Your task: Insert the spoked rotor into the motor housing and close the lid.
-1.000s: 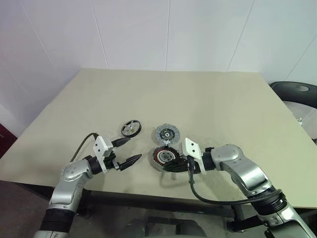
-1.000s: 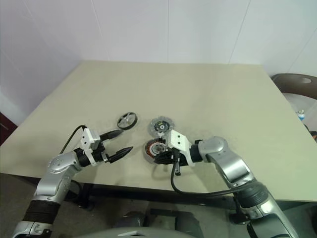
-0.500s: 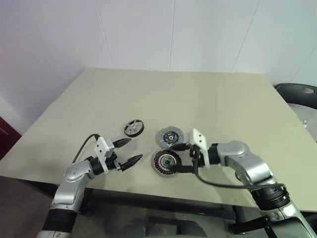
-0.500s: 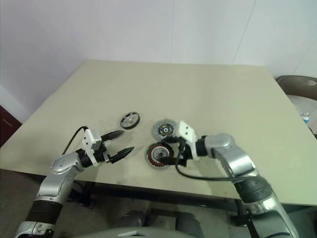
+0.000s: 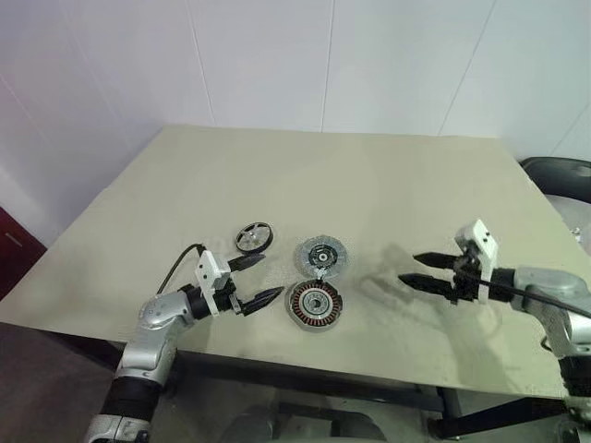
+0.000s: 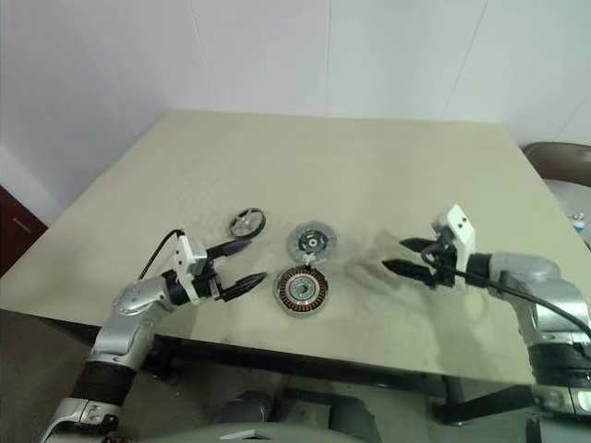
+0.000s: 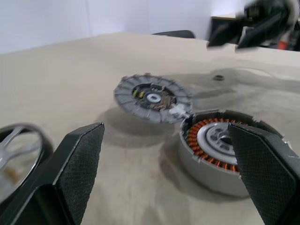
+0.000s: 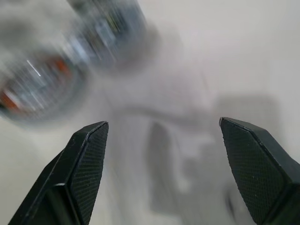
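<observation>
Motor housing (image 5: 314,305) sits near the table's (image 5: 388,185) front edge, copper windings up, cavity unfilled. Lid (image 5: 320,254) at its 12 o'clock, dark-centred face up, rim just touching or overlapping the housing. Spoked rotor (image 5: 252,236) lies flat at the housing's 10 o'clock, apart from both. Left gripper (image 5: 260,279) at the housing's 9 o'clock, jaws spread, empty. Right gripper (image 5: 417,269) at its 3 o'clock, well apart, jaws spread, empty.
</observation>
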`<state>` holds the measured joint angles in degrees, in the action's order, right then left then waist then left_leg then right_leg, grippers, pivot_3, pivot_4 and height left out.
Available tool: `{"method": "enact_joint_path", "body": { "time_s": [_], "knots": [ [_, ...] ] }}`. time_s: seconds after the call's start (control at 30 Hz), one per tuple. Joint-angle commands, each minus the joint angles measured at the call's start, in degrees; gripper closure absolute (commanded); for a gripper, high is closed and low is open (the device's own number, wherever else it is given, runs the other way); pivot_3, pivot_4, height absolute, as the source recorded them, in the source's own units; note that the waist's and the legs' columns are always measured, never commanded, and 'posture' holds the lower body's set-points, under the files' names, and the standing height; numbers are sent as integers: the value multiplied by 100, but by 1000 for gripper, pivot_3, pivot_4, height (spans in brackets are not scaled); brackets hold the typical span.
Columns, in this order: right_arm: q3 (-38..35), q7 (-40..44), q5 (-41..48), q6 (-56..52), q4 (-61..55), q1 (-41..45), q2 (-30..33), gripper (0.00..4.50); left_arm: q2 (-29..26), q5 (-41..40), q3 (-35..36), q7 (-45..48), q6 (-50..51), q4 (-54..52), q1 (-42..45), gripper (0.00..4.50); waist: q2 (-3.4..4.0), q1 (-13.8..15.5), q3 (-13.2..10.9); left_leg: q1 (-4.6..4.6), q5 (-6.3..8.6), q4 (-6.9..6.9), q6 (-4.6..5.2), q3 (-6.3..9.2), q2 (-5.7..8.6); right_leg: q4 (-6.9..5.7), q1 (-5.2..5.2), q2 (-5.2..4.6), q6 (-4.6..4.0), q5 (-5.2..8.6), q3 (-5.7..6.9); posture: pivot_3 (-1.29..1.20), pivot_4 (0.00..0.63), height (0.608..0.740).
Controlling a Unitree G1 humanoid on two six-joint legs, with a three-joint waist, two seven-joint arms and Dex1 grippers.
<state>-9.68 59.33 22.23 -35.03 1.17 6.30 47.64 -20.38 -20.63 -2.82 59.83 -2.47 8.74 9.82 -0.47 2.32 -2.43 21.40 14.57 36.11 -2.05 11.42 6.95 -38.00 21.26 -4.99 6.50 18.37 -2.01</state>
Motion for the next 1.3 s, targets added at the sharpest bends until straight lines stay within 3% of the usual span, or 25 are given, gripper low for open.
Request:
{"method": "enact_joint_path", "body": {
  "time_s": [0.03, 0.13, 0.33, 0.7, 1.1, 1.2, 1.3],
  "knots": [
    [-215, -423, -191, 394, -220, -271, -84, 539, 52, -33, -42, 187, -188, 187, 246, 0, 0, -19, -1, -1, 1, 1, 2, -10, -1, 0, 2, 0, 5, -3, -15, 0, 0, 740],
    [-236, -1175, -700, 1087, 259, -183, -299, 539, 80, -19, -77, 270, -215, 308, 354, 0, 1, -32, -1, -7, 3, 8, 6, -47, -6, 0, 6, 11, 23, -14, -49, 0, 0, 740],
    [-133, -1512, -873, 1486, 560, -147, -481, 539, 84, -10, -80, 289, -161, 338, 492, 0, -2, 6, -1, -8, 1, 16, 10, -49, -7, 1, 3, 14, 28, -19, -56, 0, 0, 740],
    [721, -1157, -1313, 1009, 1032, -34, -372, 539, 70, 115, 40, 41, -526, 414, 560, 0, -30, -6, 18, -16, 2, 10, 11, -52, -30, 2, 1, 36, 23, -23, -60, 0, 0, 740],
    [965, -783, -1002, 251, 822, 218, -790, 539, 84, 252, -15, -80, -740, 474, 519, 0, -73, -27, 43, -101, 5, -10, 8, -67, -68, 24, -74, 52, -8, -15, -62, 0, 0, 740],
    [971, -812, -1036, 259, 807, 260, -868, 1108, 92, 287, -23, -81, -805, 507, 481, 0, -77, -51, 45, -102, 6, -15, 8, -73, -77, 25, -69, 56, -8, -18, -62, 0, 0, 740],
    [977, -766, -1030, 264, 685, 241, -940, 2131, 96, 300, -52, -75, -858, 531, 449, 0, -76, -92, 45, -103, 7, -13, 8, -78, -80, 25, -68, 55, 0, -29, -62, 0, 0, 740]
  ]
}}
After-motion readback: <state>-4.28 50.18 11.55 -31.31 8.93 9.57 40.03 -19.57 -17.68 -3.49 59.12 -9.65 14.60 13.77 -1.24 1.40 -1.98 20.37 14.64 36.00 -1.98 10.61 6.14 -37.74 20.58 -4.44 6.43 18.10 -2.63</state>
